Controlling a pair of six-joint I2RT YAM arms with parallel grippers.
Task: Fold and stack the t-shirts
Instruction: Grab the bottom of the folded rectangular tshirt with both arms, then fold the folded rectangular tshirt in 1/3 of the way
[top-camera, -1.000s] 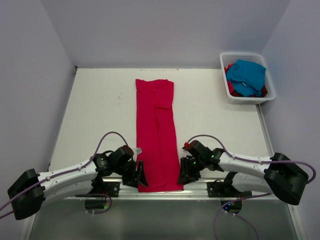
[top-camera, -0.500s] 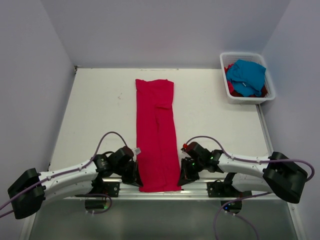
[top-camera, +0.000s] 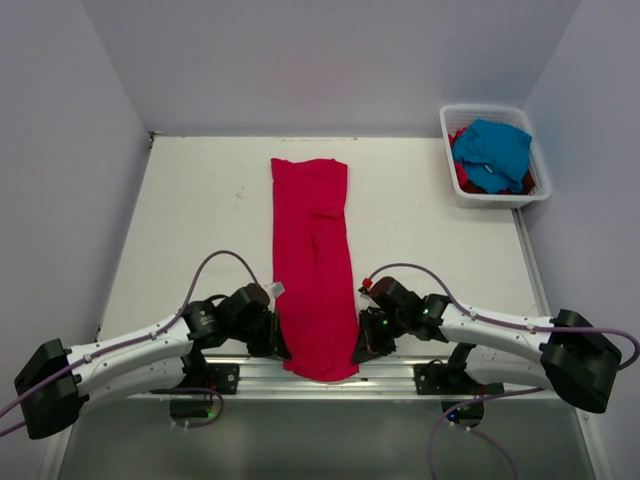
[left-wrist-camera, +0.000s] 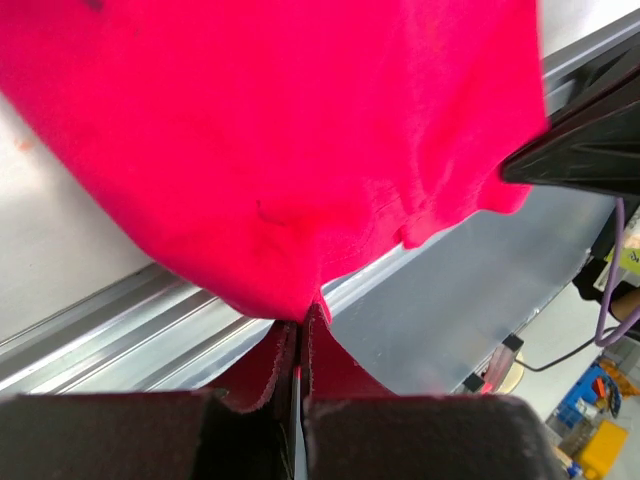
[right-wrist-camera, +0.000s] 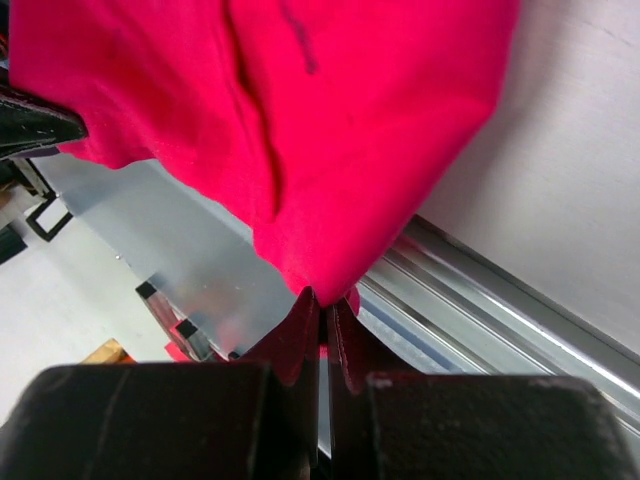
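Pale grey walls (top-camera: 330, 60) stand round a white bench (top-camera: 200, 220) in the view from above. One long crimson red cloth t-shirt (top-camera: 312, 250), folded into a thin strip, lies down the middle of it, from the far side to the near edge. The left end effector (top-camera: 283, 345) sits at its near left corner and the right end effector (top-camera: 360, 345) at its near right corner. I think they took one corner each so the near end comes up evenly and can go over onto the far end. A white slatted plastic basket (top-camera: 497, 201) waits at the far right, well apart, with a turquoise blue cloth t-shirt (top-camera: 492, 150) on top of more red cloth.

From the left wrist, the left end effector (left-wrist-camera: 302, 330) has its fingers pressed together on a little point of the red t-shirt's (left-wrist-camera: 280, 140) edge. The cloth hangs above a silver metal rail (left-wrist-camera: 120, 320), lifted off it.

From the right wrist, the right end effector (right-wrist-camera: 322, 310) pinches its corner of the red t-shirt (right-wrist-camera: 300, 120) the same way, tips tight, with the rail (right-wrist-camera: 470, 290) below. The edge sags between the two grips, so pulling them apart a bit may flatten it.
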